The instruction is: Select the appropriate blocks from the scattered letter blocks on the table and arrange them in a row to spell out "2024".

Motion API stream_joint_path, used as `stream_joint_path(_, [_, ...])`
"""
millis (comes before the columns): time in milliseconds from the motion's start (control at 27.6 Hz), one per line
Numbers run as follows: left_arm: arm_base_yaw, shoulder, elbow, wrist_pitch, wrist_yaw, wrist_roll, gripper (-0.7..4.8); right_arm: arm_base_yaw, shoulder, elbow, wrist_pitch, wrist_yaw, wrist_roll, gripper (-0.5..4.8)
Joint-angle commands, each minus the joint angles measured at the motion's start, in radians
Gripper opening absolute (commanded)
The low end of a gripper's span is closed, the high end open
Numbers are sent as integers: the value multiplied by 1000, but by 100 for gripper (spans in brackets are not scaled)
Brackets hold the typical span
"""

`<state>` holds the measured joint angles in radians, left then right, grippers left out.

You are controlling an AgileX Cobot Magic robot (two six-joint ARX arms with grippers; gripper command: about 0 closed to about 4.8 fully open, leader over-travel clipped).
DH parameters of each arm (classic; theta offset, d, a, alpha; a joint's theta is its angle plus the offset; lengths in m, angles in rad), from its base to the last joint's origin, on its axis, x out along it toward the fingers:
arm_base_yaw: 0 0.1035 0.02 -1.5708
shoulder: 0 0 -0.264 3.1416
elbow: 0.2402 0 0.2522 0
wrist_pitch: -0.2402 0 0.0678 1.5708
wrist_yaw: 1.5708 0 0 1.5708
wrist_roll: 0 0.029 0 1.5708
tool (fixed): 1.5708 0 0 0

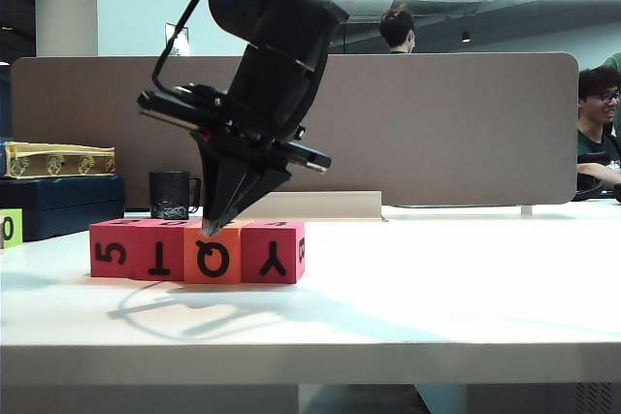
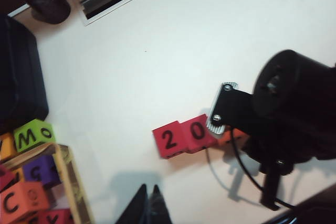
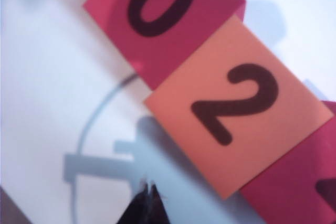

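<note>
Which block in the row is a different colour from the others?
The orange block, third from the left in the exterior view, with Q on its front and 2 on top. The other three blocks are pinkish-red. The shut right gripper points down at it.

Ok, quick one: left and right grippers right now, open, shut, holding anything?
Left gripper: shut, holding nothing, above bare table.
Right gripper: shut, holding nothing, tips at the top front edge of the orange block in the row.

Four blocks point(image 1: 197, 251) stand in one row on the counter point(image 1: 437, 288), three pinkish-red and one orange, with perhaps seven more cubes point(image 2: 29, 182) near the wooden tray point(image 2: 65, 174).
</note>
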<state>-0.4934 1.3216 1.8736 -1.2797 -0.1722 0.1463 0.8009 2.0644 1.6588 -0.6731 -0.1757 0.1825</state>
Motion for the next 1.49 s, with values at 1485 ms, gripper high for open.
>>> stream_joint_path(1485, [156,-24,3,2,162,-23,-6,28,41,4,209,21,1,-5])
